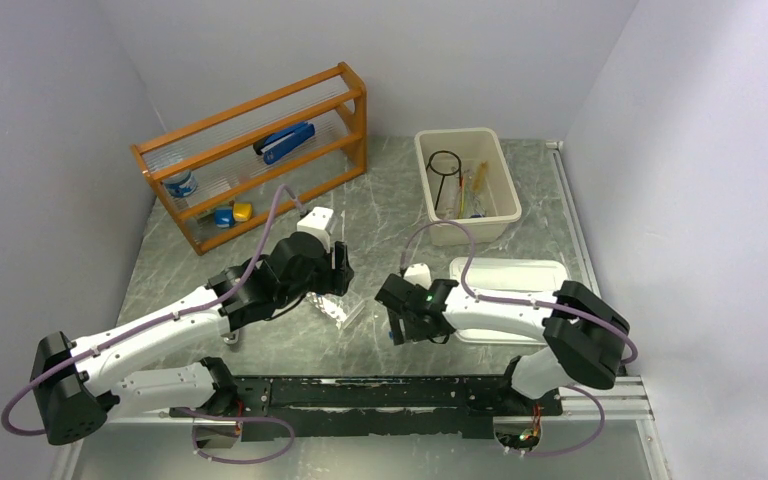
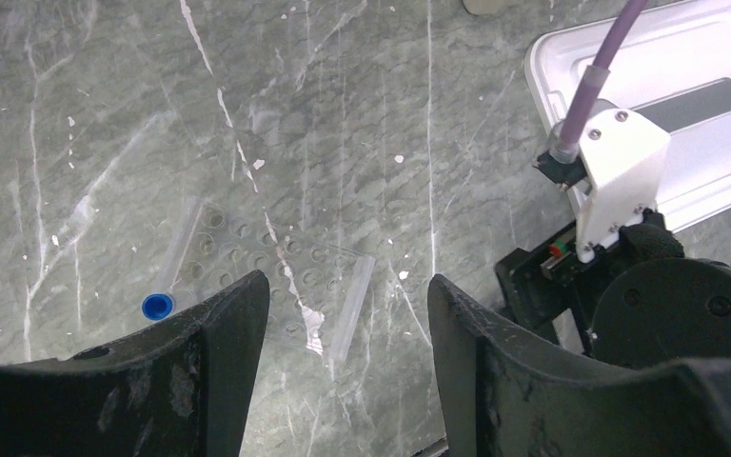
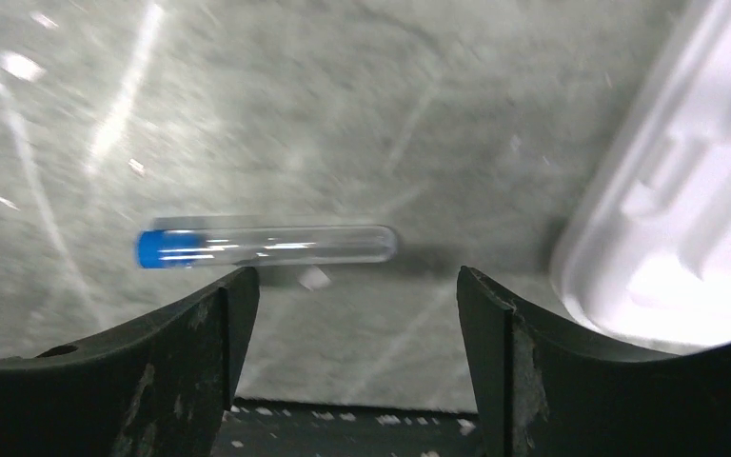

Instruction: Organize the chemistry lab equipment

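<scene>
Upper left of the top view, we have the wooden shelf [image 1: 250, 150] with the blue stapler [image 1: 285, 143] on it. Moving right, the left fingers [image 2: 243, 309] stand apart with nothing between them. In the left wrist view the clear plastic tube rack [image 2: 281, 276] lies flat on the table [image 2: 105, 114], just beyond the gap and partly behind the left fingertip. A blue-capped tube [image 2: 173, 262] lies along the rack's left edge, its cap at lower left. Centre of the top view, the right fingers [image 3: 228, 314] are spread wide and hold nothing. In the right wrist view a second tube [image 3: 276, 245] lies on the table just above the fingertips, its cap to the left, past the left finger. The white lid [image 3: 685, 190] fills the right edge. Upper right of the top view, the beige bin [image 1: 430, 170] holds the black wire ring stand [image 1: 444, 165].
</scene>
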`<state>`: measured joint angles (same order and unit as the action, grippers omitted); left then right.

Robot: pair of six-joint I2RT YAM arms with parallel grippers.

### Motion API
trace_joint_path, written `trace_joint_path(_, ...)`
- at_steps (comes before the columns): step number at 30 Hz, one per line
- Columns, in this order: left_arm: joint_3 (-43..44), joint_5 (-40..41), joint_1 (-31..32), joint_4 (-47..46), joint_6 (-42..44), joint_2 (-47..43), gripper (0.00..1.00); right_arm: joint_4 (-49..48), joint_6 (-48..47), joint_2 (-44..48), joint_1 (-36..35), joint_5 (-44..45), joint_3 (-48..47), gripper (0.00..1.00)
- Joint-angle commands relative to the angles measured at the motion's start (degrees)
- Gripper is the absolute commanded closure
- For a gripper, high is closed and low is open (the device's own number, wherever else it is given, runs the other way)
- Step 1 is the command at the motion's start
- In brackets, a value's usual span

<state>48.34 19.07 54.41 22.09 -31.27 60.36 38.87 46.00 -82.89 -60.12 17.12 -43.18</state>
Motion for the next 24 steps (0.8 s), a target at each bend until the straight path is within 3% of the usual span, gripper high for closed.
trace_joint_path(1,0.39,1.05,-0.28,-0.51,0.83,-1.11,0.34,-9.27,-2.68,-2.13,0.18,3.12,0.64,0.18)
trace_joint_path(9,1.05,0.65,-0.35,-0.73,1.11,-0.36,0.33,-20.25,-16.72,-1.59,2.42,0.97,3.4,0.18)
trace_joint_path(16,1.54,0.59,-0.36,-0.56,1.22,0.2,0.34,-15.25,-17.72,-3.0,3.83,9.02,-1.98,0.17)
trace_joint_path(24,1.59,1.18,-0.39,0.09,1.12,-0.43,0.34,-22.64,-23.55,1.46,7.74,3.5,-1.92,0.16)
